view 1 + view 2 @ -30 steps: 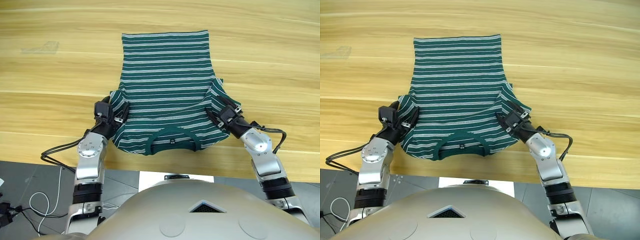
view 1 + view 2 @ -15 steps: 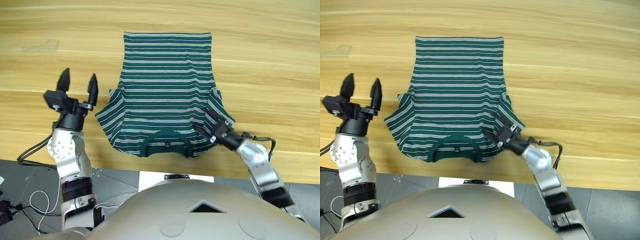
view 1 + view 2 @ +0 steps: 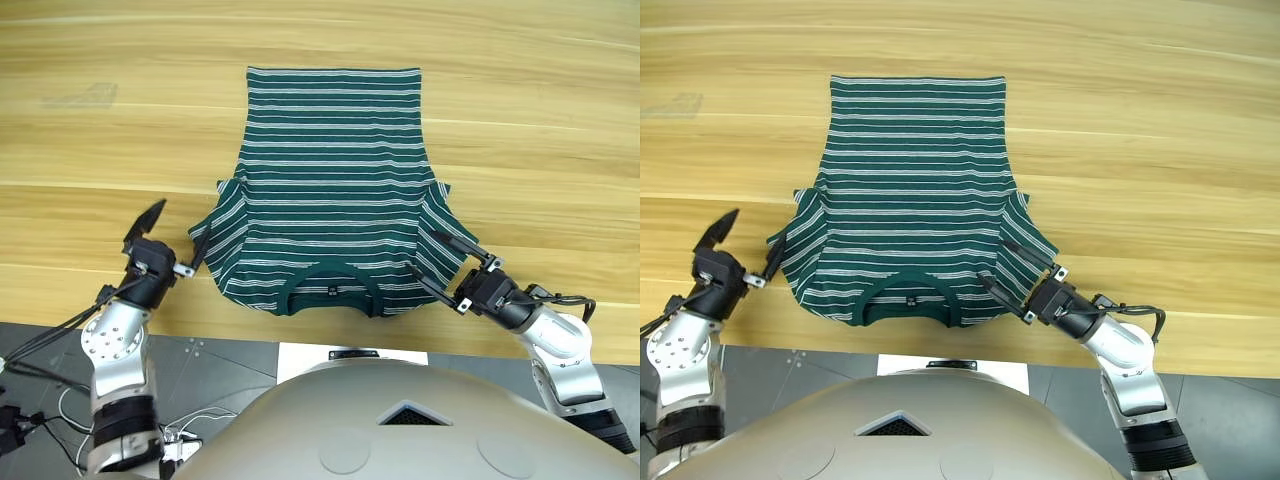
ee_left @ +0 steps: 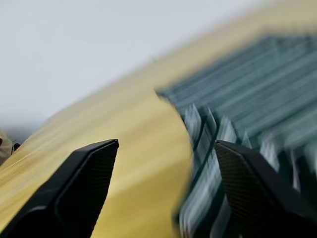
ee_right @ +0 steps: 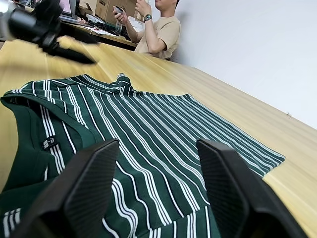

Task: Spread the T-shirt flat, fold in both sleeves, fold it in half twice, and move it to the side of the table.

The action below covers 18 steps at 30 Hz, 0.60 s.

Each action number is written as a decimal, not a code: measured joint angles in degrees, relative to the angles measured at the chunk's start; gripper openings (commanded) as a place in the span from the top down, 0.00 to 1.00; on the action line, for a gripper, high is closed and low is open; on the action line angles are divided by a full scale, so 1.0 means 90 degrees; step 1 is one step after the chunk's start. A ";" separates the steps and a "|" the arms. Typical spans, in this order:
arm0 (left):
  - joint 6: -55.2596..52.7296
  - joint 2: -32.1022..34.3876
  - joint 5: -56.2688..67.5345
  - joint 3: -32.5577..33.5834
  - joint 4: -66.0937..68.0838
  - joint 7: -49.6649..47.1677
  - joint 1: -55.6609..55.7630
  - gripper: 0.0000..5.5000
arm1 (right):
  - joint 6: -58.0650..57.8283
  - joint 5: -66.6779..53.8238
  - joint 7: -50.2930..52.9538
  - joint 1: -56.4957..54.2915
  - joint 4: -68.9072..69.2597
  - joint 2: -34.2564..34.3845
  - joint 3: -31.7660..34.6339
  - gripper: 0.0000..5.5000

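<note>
Left gripper [image 3: 175, 233] sits over the near left edge of the wooden table [image 3: 540, 120], its two black fingers spread wide with nothing between them, the inner one just beside the left sleeve edge of the T-shirt [image 3: 335, 170]; whether it touches the cloth cannot be told. From the head view the green, white-striped shirt lies flat on the table, collar [image 3: 335, 282] toward the robot and hem at the far side, with a small fold of sleeve poking out at each flank. On the other side the right gripper [image 3: 420, 251] is also wide open, its tips over the shirt's right shoulder, gripping no cloth. From the left wrist, through heavy blur, two dark fingers [image 4: 84, 183] stand far apart, bare table between them and the striped sleeve edge by the inner one. From the right wrist, that gripper's fingers [image 5: 233, 183] stand well apart low over the fabric, with the collar and its small label off to one side and the hem at the far end.
</note>
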<state>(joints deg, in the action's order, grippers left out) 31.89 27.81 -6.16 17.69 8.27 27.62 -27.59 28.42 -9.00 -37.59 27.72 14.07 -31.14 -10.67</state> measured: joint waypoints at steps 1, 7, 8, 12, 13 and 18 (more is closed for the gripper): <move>-0.0048 0.0122 -0.0670 0.0068 -0.0115 -0.0321 -0.0204 0.35 | -0.0001 0.0000 0.0012 -0.0087 -0.0026 0.0004 0.0025 0.47; -0.0640 0.0752 -0.4072 0.0034 -0.1507 -0.1649 -0.0765 0.35 | -0.0082 -0.0306 0.0162 -0.0691 -0.0449 0.0010 0.0703 0.47; -0.0689 0.0840 -0.4254 -0.0041 -0.1668 -0.1656 -0.0805 0.35 | -0.0084 -0.0389 0.0167 -0.0680 -0.0450 0.0003 0.0860 0.47; -0.0866 0.1158 -0.4574 -0.0242 -0.1909 -0.1638 -0.0640 0.35 | -0.0077 -0.0457 0.0225 -0.0484 -0.0457 0.0022 0.1143 0.47; -0.0877 0.1301 -0.4619 -0.0317 -0.1911 -0.1633 -0.0525 0.35 | -0.0075 -0.0433 0.0263 -0.0477 -0.0464 0.0058 0.1157 0.47; -0.0830 0.1792 -0.4726 -0.0818 -0.1921 -0.1379 -0.0306 0.35 | -0.0054 -0.0299 0.0292 -0.0427 -0.0489 0.0168 0.1152 0.47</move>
<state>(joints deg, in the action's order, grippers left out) 24.42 43.94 -48.69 10.32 -9.02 15.21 -30.35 27.93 -11.69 -34.97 23.88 9.67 -29.63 -0.30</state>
